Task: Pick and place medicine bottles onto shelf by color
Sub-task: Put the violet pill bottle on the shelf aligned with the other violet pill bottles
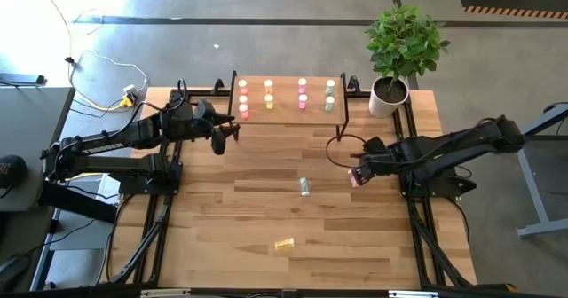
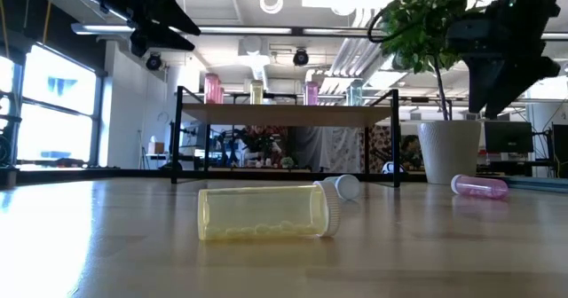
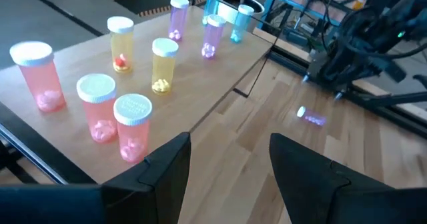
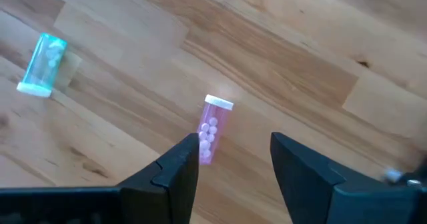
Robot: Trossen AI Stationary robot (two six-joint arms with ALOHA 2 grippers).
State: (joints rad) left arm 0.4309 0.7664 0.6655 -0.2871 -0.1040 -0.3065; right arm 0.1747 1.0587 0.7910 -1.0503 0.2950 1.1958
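High view is showing the right gripper (image 1: 356,176) hovering open-jawed and empty over a pink bottle (image 4: 209,130) lying on the table (image 1: 231,236), right of the shelf (image 1: 284,114); left gripper (image 1: 226,135) is waiting open beside it.

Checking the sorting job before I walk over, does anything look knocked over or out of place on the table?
Yes. Three bottles lie on their sides on the tabletop instead of standing on the shelf: a yellow bottle near the front edge, a pale green bottle mid-table, and a pink bottle just beyond the right gripper's open fingers.
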